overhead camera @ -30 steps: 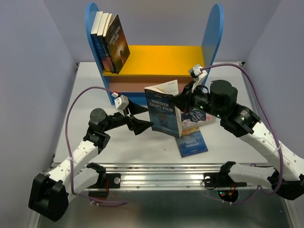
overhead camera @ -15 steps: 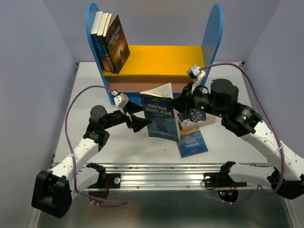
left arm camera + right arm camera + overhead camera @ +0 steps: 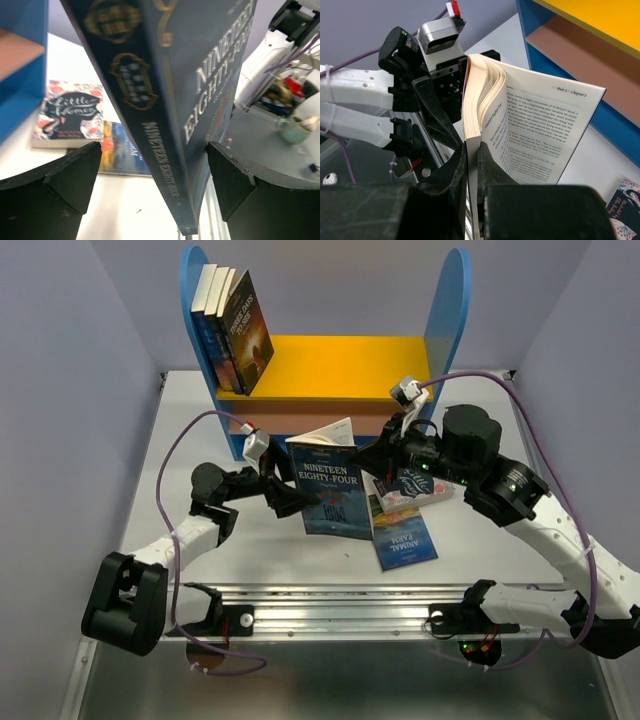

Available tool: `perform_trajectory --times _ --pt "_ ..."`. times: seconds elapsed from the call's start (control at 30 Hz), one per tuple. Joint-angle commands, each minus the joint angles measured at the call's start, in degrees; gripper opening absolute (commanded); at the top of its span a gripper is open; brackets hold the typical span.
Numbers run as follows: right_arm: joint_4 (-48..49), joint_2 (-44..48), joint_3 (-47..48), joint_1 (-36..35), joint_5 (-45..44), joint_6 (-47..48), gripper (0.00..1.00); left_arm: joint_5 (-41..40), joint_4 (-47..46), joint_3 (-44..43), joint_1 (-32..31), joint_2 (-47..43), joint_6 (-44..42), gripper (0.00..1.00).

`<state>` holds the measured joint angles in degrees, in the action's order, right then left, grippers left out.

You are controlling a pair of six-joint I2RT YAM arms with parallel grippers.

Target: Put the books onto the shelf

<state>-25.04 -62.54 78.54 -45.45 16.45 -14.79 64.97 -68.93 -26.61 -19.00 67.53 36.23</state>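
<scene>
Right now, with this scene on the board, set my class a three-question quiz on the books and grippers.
1. Is the left gripper open or shut?
2. Which gripper holds Nineteen Eighty-Four? A left gripper B right gripper
3. How many books lie on the table?
Key: 1 open; 2 B; 3 two.
</scene>
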Motion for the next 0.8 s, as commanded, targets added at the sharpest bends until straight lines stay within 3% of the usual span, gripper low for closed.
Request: perform_trajectory --times 0.0,0.07,0.17,0.2,0.23,0.27,0.4,0.43,0.47,0.5,0.57,0.6,0.63,0.77 --pt "10.44 0.67 2.32 0.01 1.57 0.02 0.01 4.02 -17.55 -0.46 0.11 0.24 6.57 0.93" --pt "10.97 0.58 1.79 0.01 1.48 -0.24 0.01 4.11 -18.0 -0.37 0.11 -1.08 6.93 0.81" --pt "12.11 0.32 0.74 0.01 -0.01 -0.16 0.01 3.59 -16.86 -0.2 0.11 -3.19 6.31 0.52" --pt "12.73 -0.03 0.47 0.01 -1.66 -0.16 0.01 3.76 -16.42 -0.2 0.2 -3.63 6.14 0.39" --pt "12.99 -0.38 -0.14 0.01 -2.73 -0.16 0.01 3.59 -15.37 -0.02 0.2 -4.59 5.87 0.08" --pt "13.34 -0.73 -0.32 0.01 -3.87 -0.07 0.01 3.24 -14.14 0.07 0.11 -5.03 5.18 0.0" --pt "14.75 -3.11 -0.76 0.01 -7.56 0.28 0.01 0.78 -10.1 0.77 0.11 -8.11 3.76 0.0" --pt "14.67 -4.15 -0.59 0.01 -10.44 0.37 0.01 -1.58 -3.82 0.42 0.11 -10.11 1.33 0.0" --pt "14.49 -4.6 -0.41 0.01 -12.47 0.81 0.07 -3.6 0.85 -0.62 0.11 -11.53 -0.96 0.0" --pt "14.23 -4.95 -0.5 0.01 -17.54 1.42 0.18 -9.19 6.64 -1.51 0.11 -12.85 -6.64 0.0" --pt "13.44 -6.1 -0.58 0.01 -23.54 1.43 0.61 -16.16 19.8 -4.13 0.11 -16.89 -11.16 0.0" --pt "12.65 -6.27 -0.76 0.01 -25.92 2.04 0.7 -21.41 22.84 -4.85 0.11 -18.12 -13.18 0.0" --pt "12.3 -6.54 -0.93 0.01 -29.85 1.87 0.99 -24.33 24.79 -5.29 0.02 -20.48 -14.16 0.0" --pt "12.21 -6.19 -3.04 0.01 -38.31 0.99 1.0 -30.69 25.76 -8.8 -0.16 -25.24 -14.69 0.0"
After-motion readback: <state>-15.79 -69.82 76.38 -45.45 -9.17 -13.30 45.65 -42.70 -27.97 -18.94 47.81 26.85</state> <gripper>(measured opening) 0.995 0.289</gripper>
